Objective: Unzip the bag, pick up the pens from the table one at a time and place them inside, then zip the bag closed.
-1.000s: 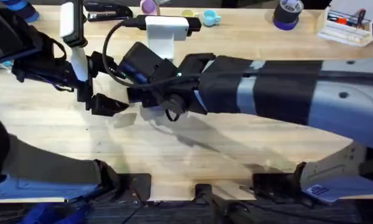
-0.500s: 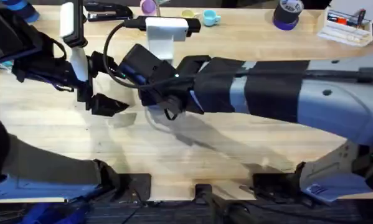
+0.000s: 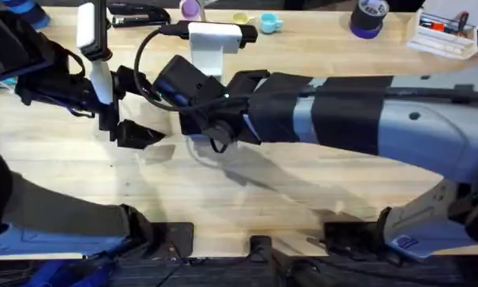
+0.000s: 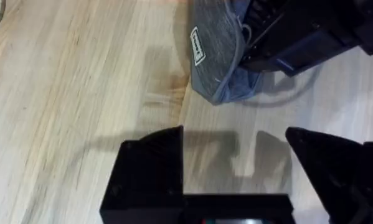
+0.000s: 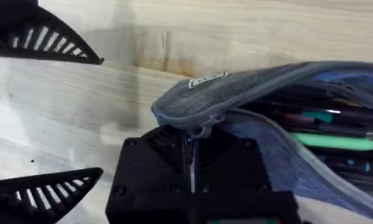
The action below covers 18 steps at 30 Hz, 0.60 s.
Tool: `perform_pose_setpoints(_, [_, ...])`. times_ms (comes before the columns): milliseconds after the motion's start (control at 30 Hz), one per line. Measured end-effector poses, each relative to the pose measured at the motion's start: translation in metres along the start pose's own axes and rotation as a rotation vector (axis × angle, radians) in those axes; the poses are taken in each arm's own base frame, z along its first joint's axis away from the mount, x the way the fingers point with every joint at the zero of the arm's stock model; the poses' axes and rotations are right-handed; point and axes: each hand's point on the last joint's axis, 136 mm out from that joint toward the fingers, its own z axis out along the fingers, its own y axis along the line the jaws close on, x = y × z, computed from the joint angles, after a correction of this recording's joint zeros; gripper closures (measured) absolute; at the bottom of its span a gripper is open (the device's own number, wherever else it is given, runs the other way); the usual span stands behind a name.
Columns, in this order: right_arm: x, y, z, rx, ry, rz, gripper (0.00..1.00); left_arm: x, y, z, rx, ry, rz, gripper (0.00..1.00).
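The grey-blue bag (image 4: 216, 57) lies on the wooden table (image 3: 246, 203), mostly hidden under my right arm in the overhead view. Its zipper gapes open, and green and dark pens (image 5: 333, 140) lie inside. My right gripper (image 5: 191, 163) is shut on the zipper pull (image 5: 197, 130) at the bag's labelled end; from above the right gripper (image 3: 195, 135) sits mid-table. The left gripper (image 4: 236, 158) is open, low over bare wood just short of that end, with nothing between its fingers (image 5: 46, 37). In the overhead view the left gripper (image 3: 132, 129) is left of the right one.
Along the far edge stand a black stapler (image 3: 139, 13), small cups (image 3: 269, 22), a purple tape roll (image 3: 369, 17) and a white organiser (image 3: 442, 33). A white camera mount on the right gripper shows behind the grippers. Bare wood lies in front of the arms.
My right arm has shifted slightly left, toward the left gripper, and its gripper has just shut on the zipper pull. The left arm has not moved.
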Motion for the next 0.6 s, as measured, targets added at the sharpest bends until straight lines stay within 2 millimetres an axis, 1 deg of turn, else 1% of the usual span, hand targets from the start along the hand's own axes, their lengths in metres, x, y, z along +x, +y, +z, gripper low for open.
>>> perform_pose_setpoints(200, [0.0, 0.0, 0.0, -0.003, 0.001, -0.072, 0.97, 0.0, 0.0, 0.0, 0.0, 0.0, 0.0, 0.007])
perform_pose_setpoints(300, [-0.003, 0.002, -0.005, -0.013, -0.003, -0.129, 0.97, -0.001, 0.0, 0.0, 0.0, -0.004, -0.001, 0.007])
perform_pose_setpoints(400, [-0.011, 0.002, -0.019, -0.025, -0.023, -0.183, 0.97, -0.003, 0.001, 0.0, -0.004, -0.016, 0.0, 0.008])
perform_pose_setpoints(500, [-0.028, -0.002, -0.039, -0.029, -0.064, -0.214, 0.97, -0.009, 0.002, 0.0, -0.012, -0.051, 0.0, 0.007])
perform_pose_setpoints(567, [-0.036, -0.003, -0.051, -0.038, -0.085, -0.237, 0.97, -0.014, 0.003, -0.001, -0.019, -0.079, 0.0, 0.008])
perform_pose_setpoints(600, [-0.039, -0.002, -0.058, -0.052, -0.091, -0.277, 0.971, -0.021, 0.004, 0.0, -0.023, -0.117, 0.004, 0.008])
